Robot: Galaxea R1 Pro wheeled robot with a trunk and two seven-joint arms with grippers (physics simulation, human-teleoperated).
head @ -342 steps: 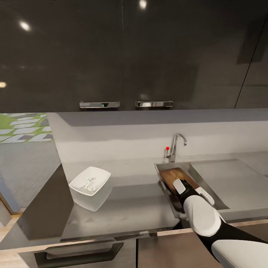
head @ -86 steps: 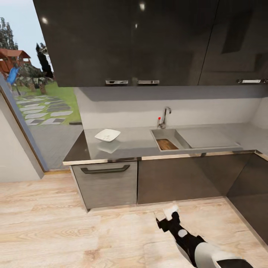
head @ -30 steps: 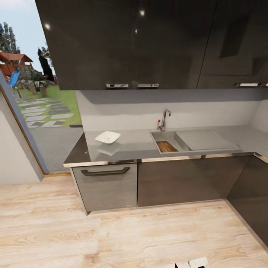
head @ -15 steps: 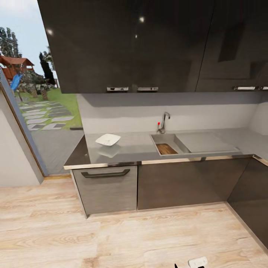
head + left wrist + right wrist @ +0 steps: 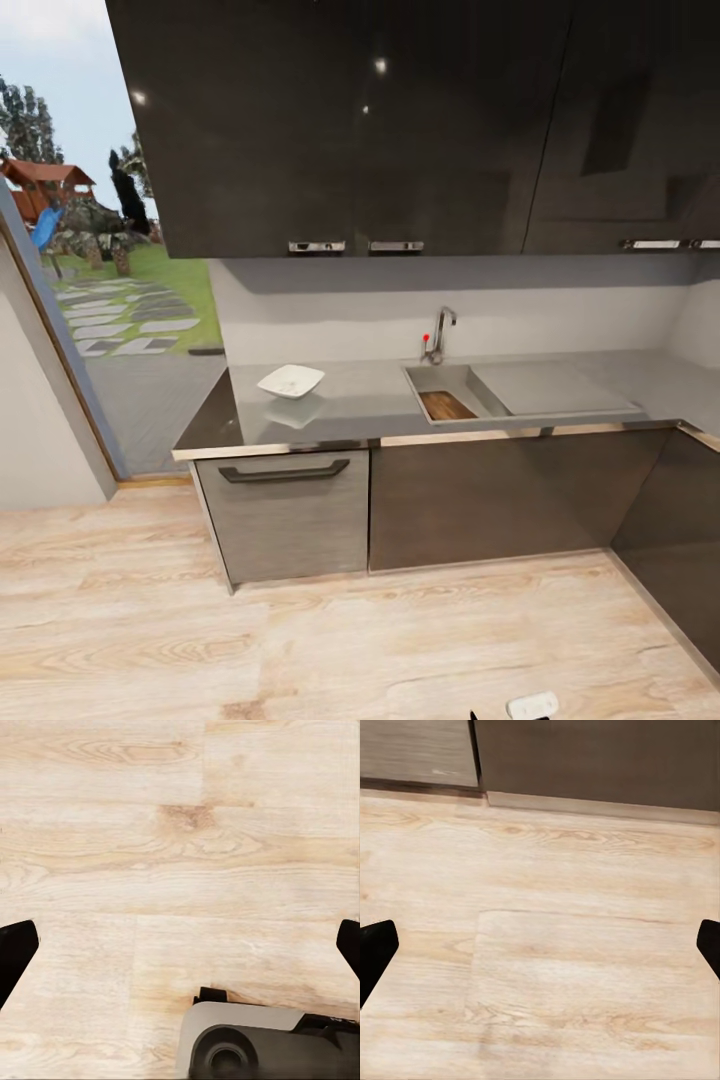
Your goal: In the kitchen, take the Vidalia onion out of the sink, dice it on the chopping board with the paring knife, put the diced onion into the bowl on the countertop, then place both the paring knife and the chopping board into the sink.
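Across the room the grey countertop carries the white bowl at its left. To the right lies the steel sink with its chrome faucet. The brown chopping board rests inside the basin. The Vidalia onion and the paring knife are hidden from here. My left gripper hangs open over the wooden floor, with dark fingertips at the picture's edges. My right gripper is open too, above the floor near the cabinet base, with nothing between its fingers.
Dark wall cabinets hang over the counter. Below it are a drawer front and dark doors. The counter turns a corner at the right. A glass opening at the left faces a garden. My base shows under the left gripper.
The whole head view has shifted a little, so the camera moved; bowl, board and sink stay put. Eleven seconds ago my right arm reached over the board in the sink; now I stand well back.
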